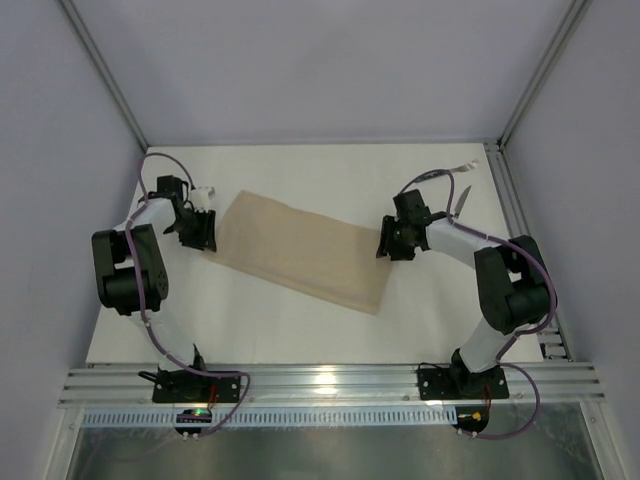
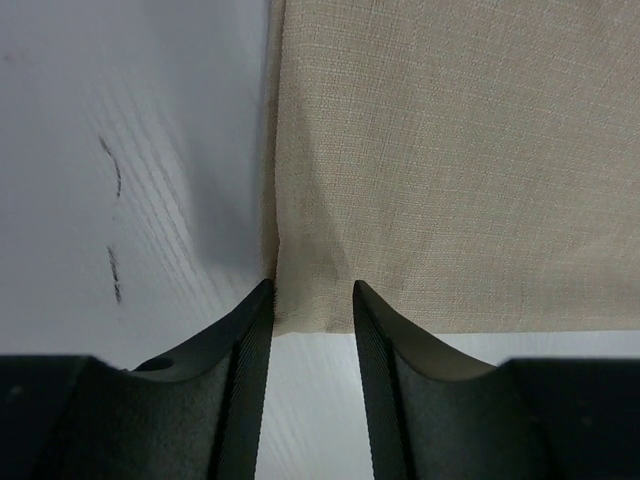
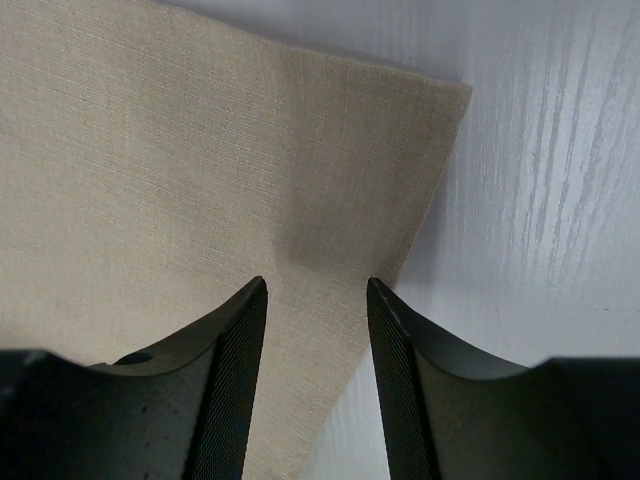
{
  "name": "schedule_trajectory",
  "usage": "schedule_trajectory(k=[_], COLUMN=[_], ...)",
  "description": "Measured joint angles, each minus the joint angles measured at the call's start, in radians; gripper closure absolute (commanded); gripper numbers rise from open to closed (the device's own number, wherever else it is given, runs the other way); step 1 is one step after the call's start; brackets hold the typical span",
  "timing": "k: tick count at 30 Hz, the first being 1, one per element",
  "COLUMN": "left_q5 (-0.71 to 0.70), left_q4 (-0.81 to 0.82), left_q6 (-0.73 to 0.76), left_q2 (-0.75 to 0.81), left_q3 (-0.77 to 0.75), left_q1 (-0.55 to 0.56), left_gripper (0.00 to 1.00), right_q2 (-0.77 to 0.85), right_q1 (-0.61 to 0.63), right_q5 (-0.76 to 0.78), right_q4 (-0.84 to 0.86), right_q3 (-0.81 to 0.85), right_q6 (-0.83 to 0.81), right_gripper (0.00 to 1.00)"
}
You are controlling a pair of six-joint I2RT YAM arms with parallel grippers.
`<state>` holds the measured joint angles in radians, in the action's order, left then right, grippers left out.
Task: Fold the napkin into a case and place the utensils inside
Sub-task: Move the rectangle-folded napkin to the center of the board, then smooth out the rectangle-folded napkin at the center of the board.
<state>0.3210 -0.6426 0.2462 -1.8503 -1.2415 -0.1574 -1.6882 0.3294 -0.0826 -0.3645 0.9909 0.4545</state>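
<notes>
One folded napkin lies diagonally on the counter. Two tools, left tool and right tool, stand open at its end corners. Only wrist views show weave; only the top view shows both arms.

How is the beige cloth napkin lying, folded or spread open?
Folded, apparently: the beige cloth napkin lies as an oblong, its edge looking doubled.

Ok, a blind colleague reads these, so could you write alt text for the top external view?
A beige napkin, folded to an oblong, lies diagonally on a white table. The left gripper sits at its left end and the right gripper at its right end.
</notes>
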Motion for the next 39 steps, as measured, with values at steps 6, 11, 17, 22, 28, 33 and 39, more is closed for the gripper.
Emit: schedule_trajectory(k=[6,11,17,22,28,33,39], left_q5=[-0.006,0.006,0.031,0.039,0.025,-0.010,-0.037], left_q4=[0.002,0.004,-0.019,-0.095,-0.170,-0.190,-0.174], left_q6=[0.007,0.036,0.088,0.133,0.178,0.175,0.173], left_q2=[-0.005,0.001,0.087,0.168,0.275,0.405,0.446], left_q3=[0.038,0.055,0.166,0.249,0.285,0.288,0.290], left_q1=[0.000,-0.001,-0.002,0.003,0.010,0.021,0.193], left_gripper=[0.85,1.00,1.00,0.94,0.65,0.73,0.78], right_q2=[-0.007,-0.031,-0.075,-0.088,-0.055,0.003,-0.026], right_q1=[-0.035,-0.065,-0.076,-0.095,-0.055,0.193,0.418], right_q5=[-0.013,-0.031,-0.021,0.018,0.055,0.020,-0.166], right_q4=[0.012,0.036,0.022,-0.026,-0.050,-0.047,0.055], right_q3=[-0.022,-0.011,0.051,0.133,0.178,0.166,0.155], right_q6=[-0.006,-0.011,-0.045,-0.080,-0.105,-0.107,-0.042], right_gripper=[0.61,0.74,0.70,0.61,0.63,0.85,0.96])
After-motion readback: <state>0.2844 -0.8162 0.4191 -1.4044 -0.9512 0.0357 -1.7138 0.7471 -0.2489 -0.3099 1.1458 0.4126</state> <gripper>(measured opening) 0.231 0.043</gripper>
